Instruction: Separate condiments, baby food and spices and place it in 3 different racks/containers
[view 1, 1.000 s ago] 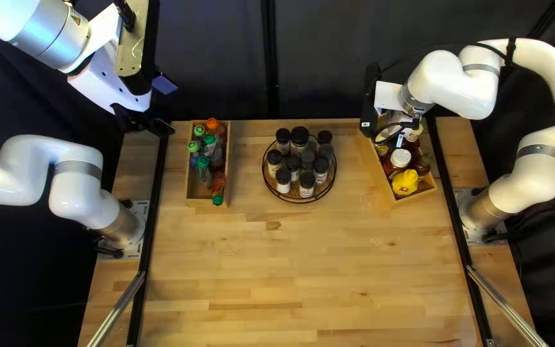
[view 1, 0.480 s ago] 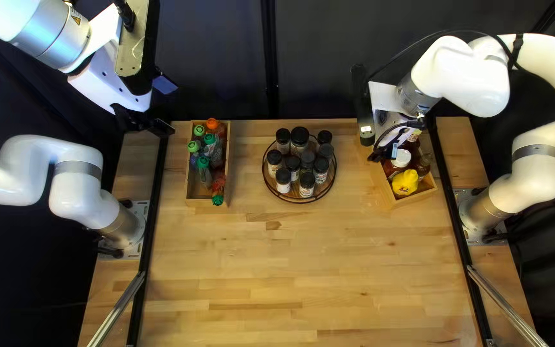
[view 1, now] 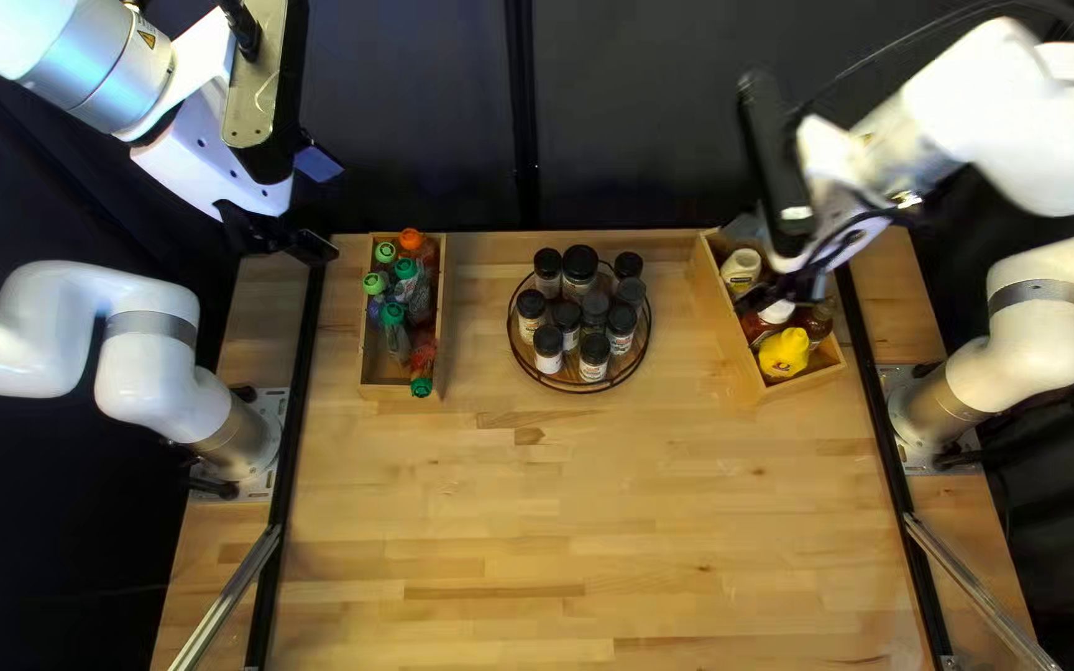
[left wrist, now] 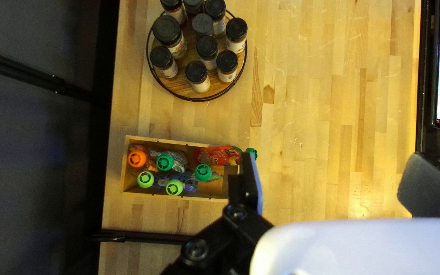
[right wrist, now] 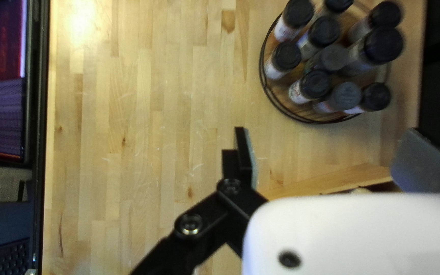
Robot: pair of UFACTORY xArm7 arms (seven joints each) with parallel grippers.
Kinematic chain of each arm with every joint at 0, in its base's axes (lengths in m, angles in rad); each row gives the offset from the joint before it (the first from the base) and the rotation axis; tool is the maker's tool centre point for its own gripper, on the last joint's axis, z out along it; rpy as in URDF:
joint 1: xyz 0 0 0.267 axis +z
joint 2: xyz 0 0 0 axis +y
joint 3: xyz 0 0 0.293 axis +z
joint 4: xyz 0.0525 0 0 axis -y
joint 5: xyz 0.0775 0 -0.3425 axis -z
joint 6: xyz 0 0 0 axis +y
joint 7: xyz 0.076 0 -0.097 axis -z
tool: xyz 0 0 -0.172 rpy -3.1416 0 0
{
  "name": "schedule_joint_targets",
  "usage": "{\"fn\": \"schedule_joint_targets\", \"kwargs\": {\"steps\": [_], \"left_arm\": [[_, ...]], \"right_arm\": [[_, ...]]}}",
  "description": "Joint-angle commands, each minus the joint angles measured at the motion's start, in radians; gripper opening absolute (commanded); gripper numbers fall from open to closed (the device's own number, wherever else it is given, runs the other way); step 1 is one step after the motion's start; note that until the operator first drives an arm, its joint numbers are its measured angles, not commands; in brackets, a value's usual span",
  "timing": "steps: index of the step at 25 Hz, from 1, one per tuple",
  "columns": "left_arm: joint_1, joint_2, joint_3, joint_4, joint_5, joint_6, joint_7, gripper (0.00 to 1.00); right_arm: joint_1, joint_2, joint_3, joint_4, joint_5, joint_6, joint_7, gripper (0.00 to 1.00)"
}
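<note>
Your black two-fingered right gripper (right wrist: 332,153) stood wide open, with nothing held between its fingers. Right beneath that gap, partly hidden by the wrist, was the pale wooden condiment box (right wrist: 327,181), and that was the relation that mattered: its long side ran across the gap, roughly from one finger toward the other. One finger therefore hung over the contents, near the squat pale jar (view 1: 740,267) and the white-capped dark red jar (view 1: 777,310). The duck-yellow squeeze bottle (view 1: 784,353) stood at the box's near end, beside the gripper's reach.

With everything apparently sorted, your next move was probably a retreat; you would have wanted to lift straight up before swinging sideways, since a low sweep along the box could have tipped a jar. Your right arm was clearly the nearer one for any fix there.

Ahead of that gripper, beyond its fingertips, lay the round wooden turntable with a black wire rim (right wrist: 296,118), carrying the black-capped spice jars (right wrist: 314,85).

Farthest across, past the turntable, sat the second pale wooden box (view 1: 384,388) of baby-food pouches with green and orange caps (left wrist: 217,155). Your black left gripper (left wrist: 332,163) was nearest to it, also spread wide and empty; the box lay outside its gap, beyond one finger, its long axis pointing toward that finger.
</note>
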Motion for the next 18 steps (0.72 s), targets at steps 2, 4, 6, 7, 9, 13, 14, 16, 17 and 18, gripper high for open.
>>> {"fn": "schedule_joint_targets", "kwargs": {"steps": [2,4,6,7,9,13,14,16,17,18], "left_arm": [[0.000,0.000,0.000,0.000,0.000,0.000,0.000,1.00],[0.000,0.000,0.000,0.000,0.000,0.000,0.000,1.00],[0.000,0.000,0.000,0.000,0.000,0.000,0.000,1.00],[0.000,0.000,0.000,0.000,0.000,0.000,0.000,1.00],[0.000,0.000,0.000,0.000,0.000,0.000,0.000,1.00],[0.000,0.000,0.000,0.000,0.000,0.000,0.000,1.00],[0.000,0.000,0.000,0.000,0.000,0.000,0.000,1.00],[0.000,0.000,0.000,0.000,0.000,0.000,0.000,1.00],[0.000,0.000,0.000,0.000,0.000,0.000,0.000,1.00],[0.000,0.000,0.000,0.000,0.000,0.000,0.000,1.00]], "right_arm": [[-0.020,0.014,0.002,0.131,-0.023,0.115,0.029,1.00],[-0.031,0.008,0.025,0.129,-0.025,0.104,0.062,1.00],[-0.031,0.008,0.025,0.129,-0.025,0.104,0.062,1.00],[-0.031,0.008,0.025,0.129,-0.025,0.104,0.062,1.00],[-0.031,0.008,0.025,0.129,-0.025,0.104,0.062,1.00],[-0.031,0.008,0.025,0.129,-0.025,0.104,0.062,1.00],[-0.031,0.008,0.025,0.129,-0.025,0.104,0.062,1.00],[-0.031,0.008,0.025,0.129,-0.025,0.104,0.062,1.00],[-0.031,0.008,0.025,0.129,-0.025,0.104,0.062,1.00],[-0.031,0.008,0.025,0.129,-0.025,0.104,0.062,1.00]]}}
